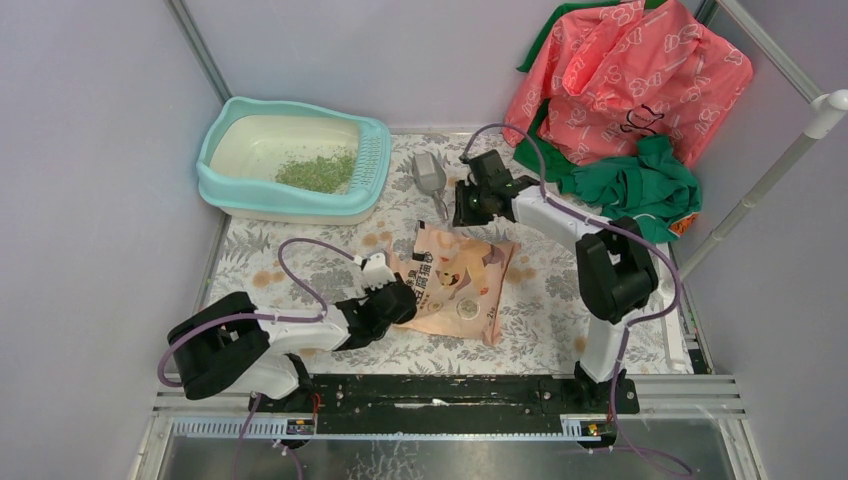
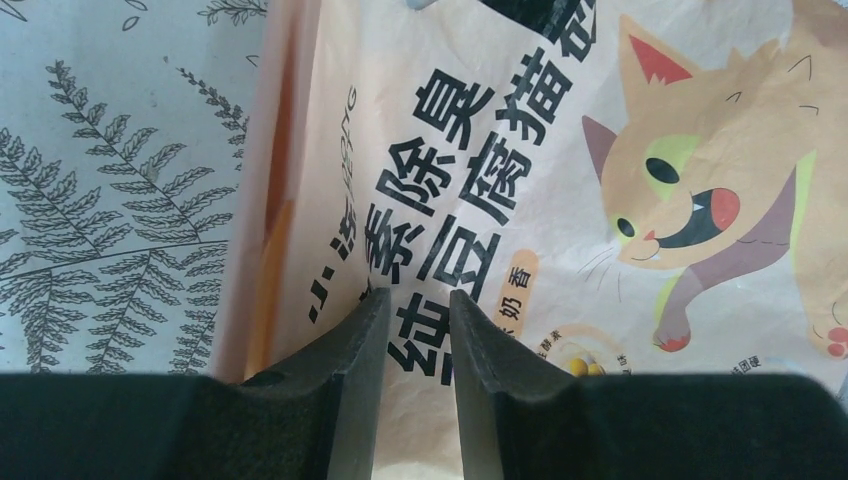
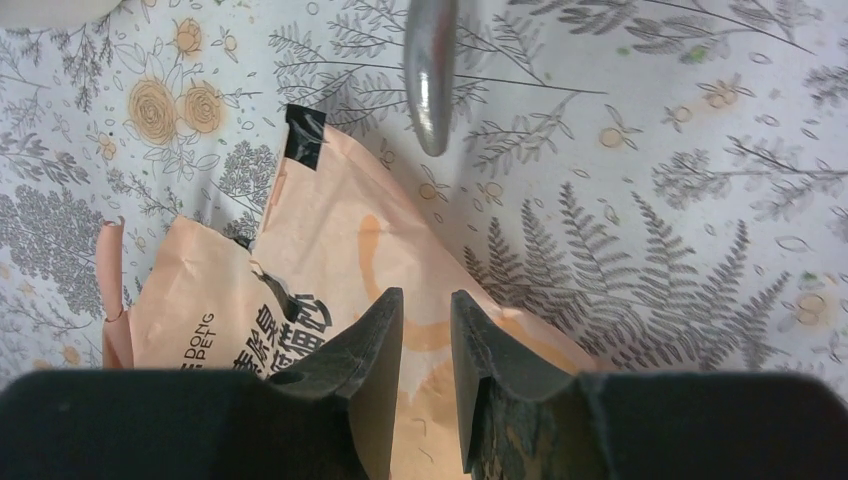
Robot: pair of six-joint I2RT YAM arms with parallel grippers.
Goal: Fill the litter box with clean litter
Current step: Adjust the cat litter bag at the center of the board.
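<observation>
Two hands: right hand (image 3: 425, 300) hovering over litter bag (image 1: 455, 285) corner; left hand (image 2: 417, 300) narrow over bag, grip unclear.
Clean litter (image 1: 318, 172): thin patch in litter box (image 1: 280, 205), far-left desk (image 1: 550, 300).
Risk: uneven lift tips torn mouth, granules spill on desk.

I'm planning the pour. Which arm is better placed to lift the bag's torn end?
Probably the right. The right gripper is at the torn top edge of the bag, while the left gripper is over the bag's printed side, further down.

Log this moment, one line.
litter box: some litter inside | litter bag: lying down | left tool: at bag's side | right tool: at torn top | grips: unclear
</observation>
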